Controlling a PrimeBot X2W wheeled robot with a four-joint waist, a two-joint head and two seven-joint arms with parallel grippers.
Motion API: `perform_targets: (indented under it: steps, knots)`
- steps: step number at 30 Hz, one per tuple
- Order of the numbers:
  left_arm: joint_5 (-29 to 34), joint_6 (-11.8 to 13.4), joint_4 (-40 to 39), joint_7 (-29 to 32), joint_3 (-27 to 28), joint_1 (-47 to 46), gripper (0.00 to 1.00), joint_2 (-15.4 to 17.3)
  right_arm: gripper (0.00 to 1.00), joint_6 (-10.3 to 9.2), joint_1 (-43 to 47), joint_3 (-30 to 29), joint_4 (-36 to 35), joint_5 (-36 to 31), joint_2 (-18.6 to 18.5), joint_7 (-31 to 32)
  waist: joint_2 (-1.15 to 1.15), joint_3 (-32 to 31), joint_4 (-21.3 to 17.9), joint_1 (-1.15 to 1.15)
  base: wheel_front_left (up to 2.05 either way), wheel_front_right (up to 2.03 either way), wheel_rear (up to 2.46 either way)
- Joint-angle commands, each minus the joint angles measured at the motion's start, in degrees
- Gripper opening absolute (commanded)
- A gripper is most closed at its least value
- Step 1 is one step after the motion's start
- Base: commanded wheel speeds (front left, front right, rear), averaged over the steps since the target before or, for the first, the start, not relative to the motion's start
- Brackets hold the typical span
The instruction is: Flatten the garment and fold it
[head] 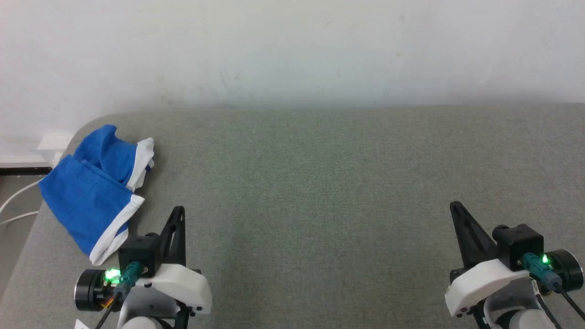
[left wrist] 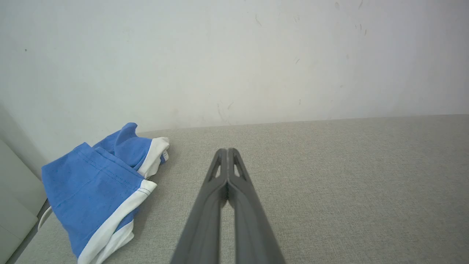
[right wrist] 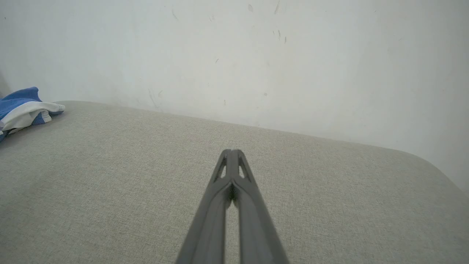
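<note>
Plainly, the left gripper [head: 179, 211] has its two dark fingers pressed together from base to tip, holding nothing; in its own wrist view the tips meet with only the slots in the fingers showing light. The right gripper [head: 454, 206] is closed the same way and also empty. Both hang above the near edge of the grey fabric-covered surface [head: 320, 183], the left near its left end, the right near its right end, fingers pointing towards the far edge and the white wall [head: 292, 45].

The blue shorts [head: 87, 201] lie crumpled at the far left corner of the surface, to the left of the left gripper and a little beyond its fingertips. They are bunched in two overlapping folds, each edged with a white trim band [head: 114, 228] turned towards the middle of the surface. The nearest white band lies just beside the left wrist housing in the head view, but the fingers are apart from the cloth. Their left side reaches the rounded left edge; whether it hangs over cannot be told. A waistband cannot be made out in the heap. From the right wrist view, the shorts are cut off by the picture's left border, well apart from the right gripper.

Beyond the left edge, a white cable [head: 13, 201] runs across the floor, partly hidden by the shorts.
</note>
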Motion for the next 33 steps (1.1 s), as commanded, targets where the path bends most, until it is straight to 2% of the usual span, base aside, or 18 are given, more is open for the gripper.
perform_targets:
  steps: [1, 7, 8, 21, 33]
  knots:
    - [0.37, 0.38, -0.25, 0.01, 0.21, 0.35, 0.00, -0.11, 0.00, -0.11, -0.83, -0.01, -0.30, -0.10, 0.18, 0.03, 0.00, 0.00, 0.00, 0.00, 0.00, 0.00, 0.00]
    - [0.37, 0.38, -0.25, 0.01, 0.21, 0.35, 0.00, -0.11, 0.00, -0.11, -0.83, -0.01, -0.30, -0.10, 0.18, 0.03, 0.00, 0.00, 0.00, 0.00, 0.00, 0.00, 0.00]
    - [-0.01, 0.00, 0.00, -0.01, -0.01, 0.00, 1.00, 0.00, 1.00, 0.00, -0.01, 0.00, 0.00, 0.01, 0.00, 0.00, 0.00, 0.00, 0.00, 0.00, 0.00, 0.00, 0.00]
    - [-0.80, 0.77, 1.04, -1.28, -1.18, -0.56, 1.00, 0.00, 1.00, 0.00, -0.38, 0.21, 0.62, 0.19, 0.00, -0.72, 0.00, -0.01, 0.63, 0.00, 0.00, 0.00, 0.00]
    - [-1.69, 1.80, 1.93, -2.75, -1.81, -0.97, 1.00, 0.21, 1.00, -0.01, -0.87, 0.61, 1.26, 0.28, 0.02, -1.42, 0.00, -0.05, 4.00, 0.00, 0.00, 0.00, 0.00]
